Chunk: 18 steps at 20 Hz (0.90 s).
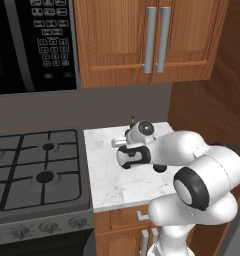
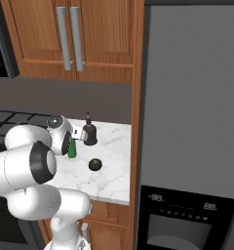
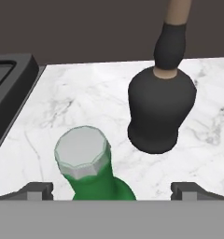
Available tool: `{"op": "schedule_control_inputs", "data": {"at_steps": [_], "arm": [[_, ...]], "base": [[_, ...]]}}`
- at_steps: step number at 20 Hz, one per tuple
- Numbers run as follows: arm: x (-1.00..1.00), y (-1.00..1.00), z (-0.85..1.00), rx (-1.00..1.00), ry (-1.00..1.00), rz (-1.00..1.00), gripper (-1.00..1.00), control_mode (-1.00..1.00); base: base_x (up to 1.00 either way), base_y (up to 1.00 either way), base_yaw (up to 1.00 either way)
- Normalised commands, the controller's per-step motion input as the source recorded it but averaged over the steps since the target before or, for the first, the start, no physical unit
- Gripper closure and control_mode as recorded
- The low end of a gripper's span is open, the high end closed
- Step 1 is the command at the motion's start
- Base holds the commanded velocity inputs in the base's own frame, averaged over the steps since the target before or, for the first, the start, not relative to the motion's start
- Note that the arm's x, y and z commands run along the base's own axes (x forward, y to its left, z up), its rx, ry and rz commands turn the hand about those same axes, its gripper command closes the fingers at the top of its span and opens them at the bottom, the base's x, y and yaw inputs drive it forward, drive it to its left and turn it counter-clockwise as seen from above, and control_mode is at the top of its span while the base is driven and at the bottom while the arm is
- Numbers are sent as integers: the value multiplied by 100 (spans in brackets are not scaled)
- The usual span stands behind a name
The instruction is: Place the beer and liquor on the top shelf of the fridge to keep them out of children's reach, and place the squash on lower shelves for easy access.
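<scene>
Gripper [image 3: 112,189] spread wide, jaws standing either side of the beer [image 3: 88,163] neck, nothing pinched; the two dark finger tips [image 3: 37,190] sit well apart at the bottom of the hand view with the bottle's silver cap between them, slightly toward the left one. Beer is a green bottle, upright on the white marble surface [image 3: 86,98], seen from above and close in the hand view; in the right base view its green body [image 2: 71,149] peeks out just beside the arm's wrist. Liquor [image 3: 161,109], squat dark bottle with a thin neck and brown stopper, stands upright just beyond and to the right of the beer in the hand view, near it but not touching; in the right base view it [image 2: 90,133] stands toward the back of the surface. Squash [image 2: 94,164], small dark round ball, lies on the surface nearer the front edge, apart from both bottles. Fridge [image 2: 192,122] is the tall grey body right of the surface, door closed, black dispenser panel low down. Gas stove [image 1: 37,165] to the left of the surface, wood cabinets [image 1: 142,40] overhead, microwave [image 1: 32,45] above the stove.
</scene>
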Motion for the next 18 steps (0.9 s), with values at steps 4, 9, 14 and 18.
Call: {"op": "schedule_control_inputs", "data": {"at_steps": [4,9,14,18], "arm": [[9,5,-6,0,1,0,-100,-100],[8,6,-7,0,0,0,-100,-100],[10,5,-6,0,0,0,100,-100],[3,0,0,0,0,0,100,-100]], "base": [[0,0,0],[0,0,0],[0,0,0],[0,0,0]]}}
